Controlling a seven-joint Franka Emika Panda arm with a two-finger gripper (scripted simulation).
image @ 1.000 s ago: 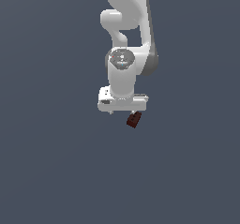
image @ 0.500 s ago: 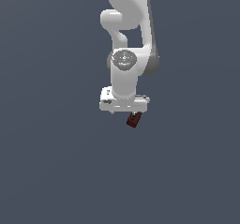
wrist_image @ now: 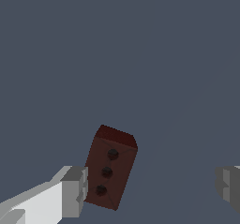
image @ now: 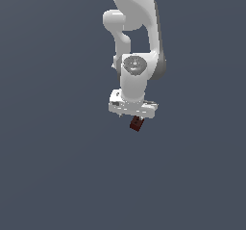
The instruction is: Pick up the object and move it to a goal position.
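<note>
The white arm point(image: 137, 41) hangs down in front of a plain slate-grey backdrop, its gripper point(image: 136, 120) pointing downward. In the exterior view the object point(image: 136, 123), a small dark red-brown block, shows just below the hand and toward the exterior view's right, tilted off vertical. The wrist view shows the same block point(wrist_image: 110, 168) with three darker dots in a row on one face. One of the fingers point(wrist_image: 75, 191) overlaps the block's edge in this view without touching it, while the other sits well apart from it, so the fingers are spread wide, not clamped on the block.
</note>
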